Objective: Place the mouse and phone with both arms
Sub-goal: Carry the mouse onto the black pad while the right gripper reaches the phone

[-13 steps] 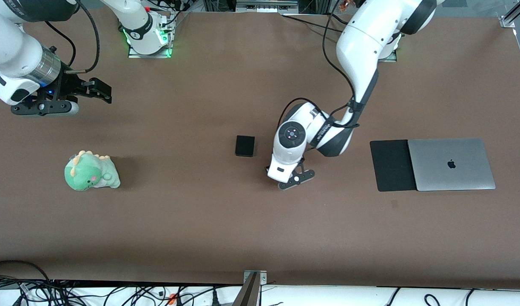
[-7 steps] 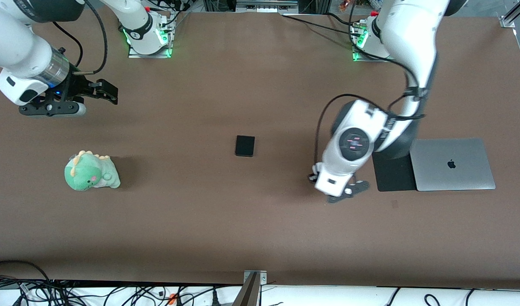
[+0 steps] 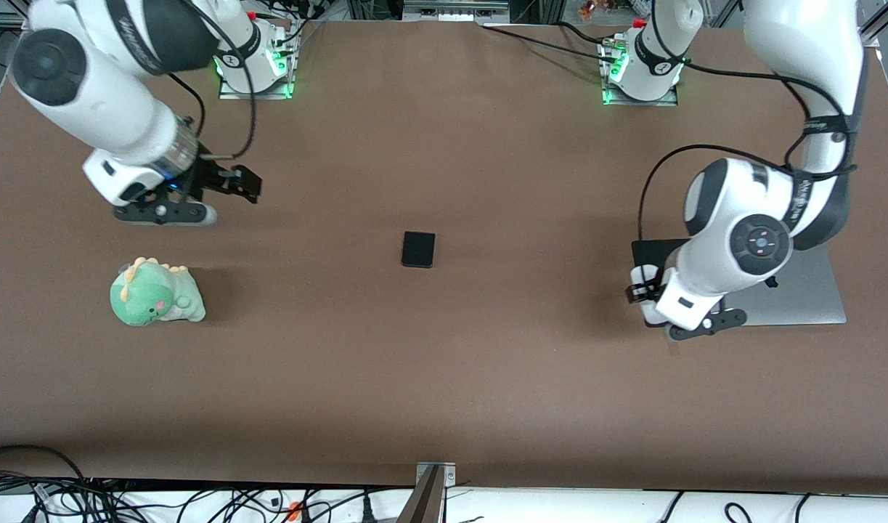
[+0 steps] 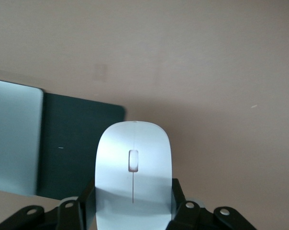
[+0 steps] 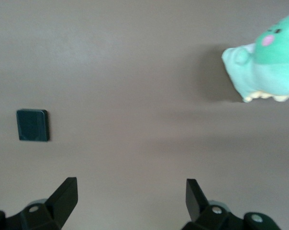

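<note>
**Two arms over a brown table: one holds the mouse, one is empty**

We see a flat table [image 3: 444,378] covered in a matte brown sheet. Near its middle lies the phone [image 3: 418,249], a small black slab with rounded corners and a dull finish; it rests flat with nothing touching it, and it shows again in the right wrist view [image 5: 33,125].

The left gripper [image 3: 694,327] hangs over the edge of a thin black mat [image 3: 650,250] at the left arm's end of the table. Its jaws are clamped on the sides of the mouse [image 4: 133,167], a smooth, glossy white oval with a small scroll slot and a fine line down its middle. In the left wrist view the mouse's nose lies over the mat [image 4: 82,143], which is dark, flat and rounded at the corner. A closed grey metal laptop [image 3: 814,298] overlaps one side of the mat and is partly hidden by the arm.

The right gripper [image 3: 218,185] is over bare table toward the right arm's end, its black wedge-shaped fingers [image 5: 65,194] spread wide and holding nothing. Nearer the front camera sits a soft green plush dinosaur [image 3: 155,294] with pale cream spikes and a pink cheek.
</note>
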Robot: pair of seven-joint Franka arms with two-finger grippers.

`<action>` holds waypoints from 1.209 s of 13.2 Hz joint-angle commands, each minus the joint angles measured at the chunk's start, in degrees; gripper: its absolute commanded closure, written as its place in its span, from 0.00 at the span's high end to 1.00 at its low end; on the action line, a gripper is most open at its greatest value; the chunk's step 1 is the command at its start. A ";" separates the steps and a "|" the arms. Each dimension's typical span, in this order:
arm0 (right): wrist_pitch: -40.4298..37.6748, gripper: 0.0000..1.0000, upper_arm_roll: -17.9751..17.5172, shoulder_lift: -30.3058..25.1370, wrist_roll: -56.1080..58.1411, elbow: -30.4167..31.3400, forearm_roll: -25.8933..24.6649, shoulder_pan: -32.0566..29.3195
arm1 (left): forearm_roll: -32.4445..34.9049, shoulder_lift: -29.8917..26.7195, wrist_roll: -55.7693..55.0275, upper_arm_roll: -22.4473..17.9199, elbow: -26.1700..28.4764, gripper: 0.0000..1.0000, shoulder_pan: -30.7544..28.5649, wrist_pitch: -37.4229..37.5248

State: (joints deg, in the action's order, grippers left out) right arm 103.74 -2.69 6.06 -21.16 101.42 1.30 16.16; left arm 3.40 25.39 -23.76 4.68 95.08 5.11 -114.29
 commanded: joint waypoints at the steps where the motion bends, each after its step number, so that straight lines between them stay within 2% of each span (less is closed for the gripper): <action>1: 5.14 1.00 0.32 4.12 -4.67 -0.52 0.90 2.81 | 1.44 -6.92 7.47 1.21 13.24 0.56 -4.48 -7.67; 3: 9.01 1.00 0.32 7.11 -5.99 -0.61 2.03 3.87 | 1.61 -7.38 10.65 1.03 19.85 0.57 -6.07 -14.78; 4: 10.94 1.00 0.32 8.52 -6.87 -0.61 4.57 4.75 | 1.61 -6.85 12.14 1.03 22.49 0.58 -7.12 -19.17; 6: 14.89 1.00 0.32 11.07 -8.19 -0.61 5.82 6.24 | 1.96 -5.01 14.61 1.03 25.23 0.58 -8.89 -24.82; 9: 20.08 1.00 0.40 14.59 -13.02 -0.69 5.74 9.23 | 5.21 -1.06 14.62 0.85 25.33 0.58 -10.02 -28.08; 12: 23.43 1.00 0.49 17.75 -17.24 -1.13 4.69 12.13 | 5.48 1.40 14.70 0.85 25.85 0.58 -10.21 -31.59; 15: 26.07 1.00 0.67 21.00 -24.08 -1.83 -0.57 15.03 | 7.06 3.00 14.70 0.77 25.94 0.60 -10.30 -32.92; 16: 26.16 1.00 0.67 22.23 -26.11 -2.53 -1.98 16.00 | 7.06 2.91 14.70 0.77 25.85 0.69 -10.30 -32.93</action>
State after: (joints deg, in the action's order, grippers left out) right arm 129.45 -2.71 25.85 -43.10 101.06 2.18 30.22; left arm 8.95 28.49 -9.60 4.73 120.69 -4.22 -146.44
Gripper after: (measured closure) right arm 0.000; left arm 0.370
